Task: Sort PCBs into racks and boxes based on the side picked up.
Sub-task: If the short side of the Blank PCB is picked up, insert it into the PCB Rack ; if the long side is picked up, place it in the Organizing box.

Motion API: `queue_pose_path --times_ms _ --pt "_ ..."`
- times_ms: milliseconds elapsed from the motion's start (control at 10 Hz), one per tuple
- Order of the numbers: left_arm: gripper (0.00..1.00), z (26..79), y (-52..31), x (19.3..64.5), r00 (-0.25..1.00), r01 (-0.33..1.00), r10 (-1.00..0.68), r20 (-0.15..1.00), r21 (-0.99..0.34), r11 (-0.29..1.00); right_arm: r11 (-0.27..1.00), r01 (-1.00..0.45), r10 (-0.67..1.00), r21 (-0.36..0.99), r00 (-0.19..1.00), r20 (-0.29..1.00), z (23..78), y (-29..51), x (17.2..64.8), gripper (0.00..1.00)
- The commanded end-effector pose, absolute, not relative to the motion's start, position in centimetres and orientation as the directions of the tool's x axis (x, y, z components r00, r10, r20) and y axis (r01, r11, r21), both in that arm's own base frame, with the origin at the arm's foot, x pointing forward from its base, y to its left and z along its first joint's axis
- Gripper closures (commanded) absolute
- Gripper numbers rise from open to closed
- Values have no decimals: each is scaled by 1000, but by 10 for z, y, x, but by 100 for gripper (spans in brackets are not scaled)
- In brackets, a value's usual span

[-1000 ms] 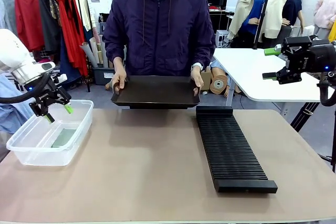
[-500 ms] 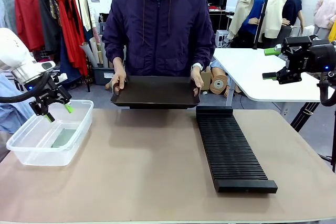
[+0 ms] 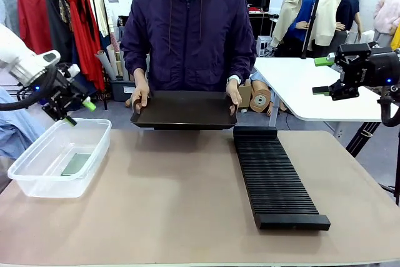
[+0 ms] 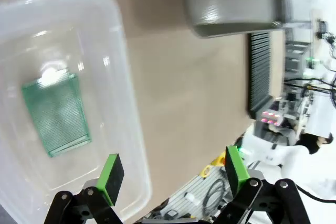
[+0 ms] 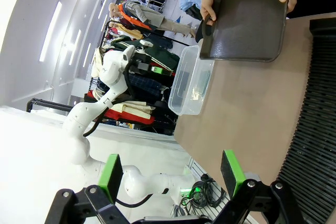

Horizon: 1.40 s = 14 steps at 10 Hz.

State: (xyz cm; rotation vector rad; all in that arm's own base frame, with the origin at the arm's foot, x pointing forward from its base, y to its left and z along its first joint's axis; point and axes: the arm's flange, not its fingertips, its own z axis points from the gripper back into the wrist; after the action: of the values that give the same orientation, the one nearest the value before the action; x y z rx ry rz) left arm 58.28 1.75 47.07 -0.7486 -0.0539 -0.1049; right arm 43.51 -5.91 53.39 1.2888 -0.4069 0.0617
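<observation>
Tan worktop (image 3: 187, 204) is carrying everything, largest first. Black ribbed rack (image 3: 273, 176) is lying right of the middle, running from the far edge toward the near edge, its slots holding nothing. Smooth black tray (image 3: 185, 109) is being held level at the far edge by the person's two hands (image 3: 141, 97), one on each end. Clear plastic box (image 3: 59, 157) is sitting at the left edge; green PCBs are lying overlapped on its bottom (plain to see in the left wrist view (image 4: 56, 113)). Left gripper (image 3: 80, 113) is hanging over the box's far rim with its green-padded fingers spread wide and nothing between them; it is sitting higher than a second ago, having risen out of the box. Right gripper (image 3: 322, 76) is hovering off the worktop's far right corner, fingers spread and bare.
</observation>
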Motion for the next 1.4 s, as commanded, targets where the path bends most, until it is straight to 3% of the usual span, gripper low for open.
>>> queue_pose_path --times_ms 0,500,1000,1300 --pt "0 478 28 574 988 148 -72 133 -756 638 282 -279 -177 918 925 336 537 -58 436 0" --pt "0 494 55 554 973 224 -24 229 -915 336 282 -279 -177 918 925 336 537 -58 436 0" --pt "0 511 56 533 945 312 5 327 -905 290 282 -279 -177 918 925 336 537 -58 436 0" --pt "0 514 57 542 955 285 -15 295 -909 303 282 -279 -177 918 925 336 537 -58 436 0"
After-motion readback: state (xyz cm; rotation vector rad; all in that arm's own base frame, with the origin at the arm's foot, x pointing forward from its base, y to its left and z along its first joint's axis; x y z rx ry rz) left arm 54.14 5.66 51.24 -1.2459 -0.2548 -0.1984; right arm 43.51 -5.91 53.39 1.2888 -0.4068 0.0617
